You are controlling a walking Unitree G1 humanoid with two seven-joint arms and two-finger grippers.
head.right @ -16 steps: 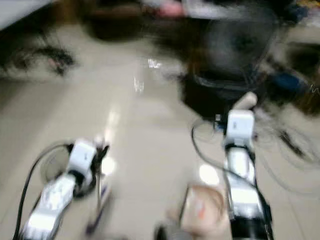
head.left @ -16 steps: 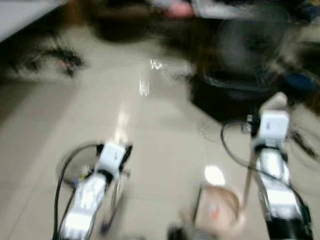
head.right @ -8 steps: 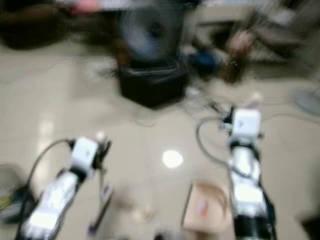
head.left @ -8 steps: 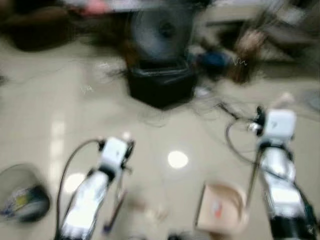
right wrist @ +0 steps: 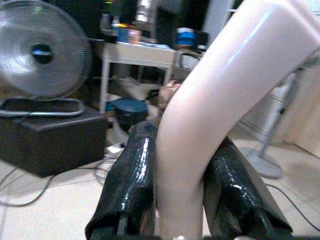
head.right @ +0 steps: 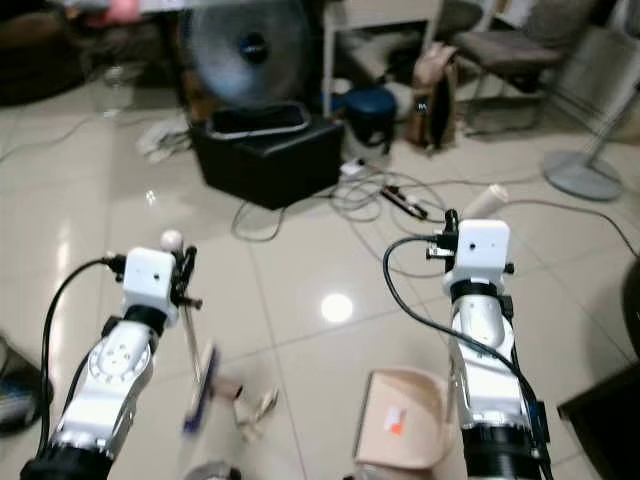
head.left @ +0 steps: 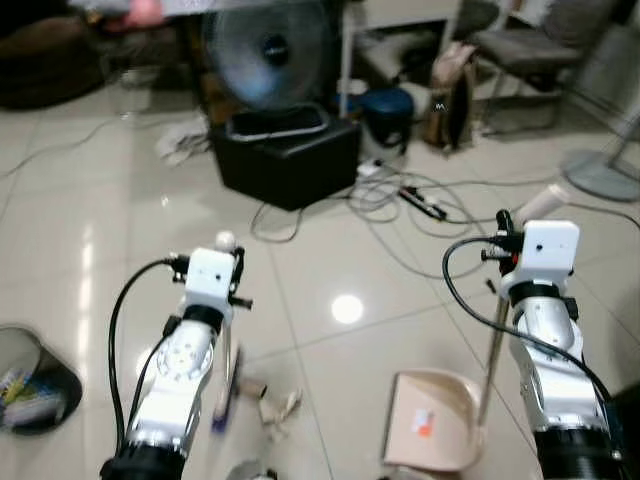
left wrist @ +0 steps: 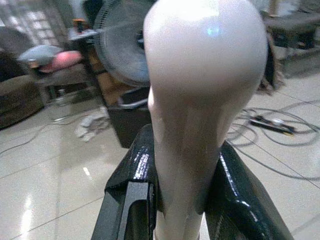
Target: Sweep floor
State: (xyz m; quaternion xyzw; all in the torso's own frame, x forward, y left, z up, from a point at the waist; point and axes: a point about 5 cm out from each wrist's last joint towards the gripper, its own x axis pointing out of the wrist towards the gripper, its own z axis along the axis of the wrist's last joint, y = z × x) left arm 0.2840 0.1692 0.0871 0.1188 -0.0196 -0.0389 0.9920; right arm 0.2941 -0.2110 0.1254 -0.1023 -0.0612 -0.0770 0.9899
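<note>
My left gripper (left wrist: 186, 192) is shut on the cream broom handle (left wrist: 200, 100), just under its rounded knob (head.left: 224, 240). The thin stick runs down to a bluish broom head (head.left: 221, 402) on the tiles. My right gripper (right wrist: 182, 192) is shut on the curved cream handle (right wrist: 225, 95) of the dustpan. That handle's pole drops to the beige dustpan (head.left: 430, 432), which rests on the floor at the lower right. Between broom head and dustpan lie scraps of litter (head.left: 274, 402), a small tube and crumpled paper.
A bin (head.left: 28, 385) with rubbish sits at the left edge. Ahead stand a black box (head.left: 288, 158) with a fan (head.left: 270, 50) behind it, a blue bucket (head.left: 388, 110), tangled cables (head.left: 410, 200), a chair (head.left: 520, 50) and a fan base (head.left: 600, 175). Glossy tiles lie between.
The camera has swung to the right and the blur has cleared; the fan and box now sit further left and the bin is in view. Both grippers keep their holds.
</note>
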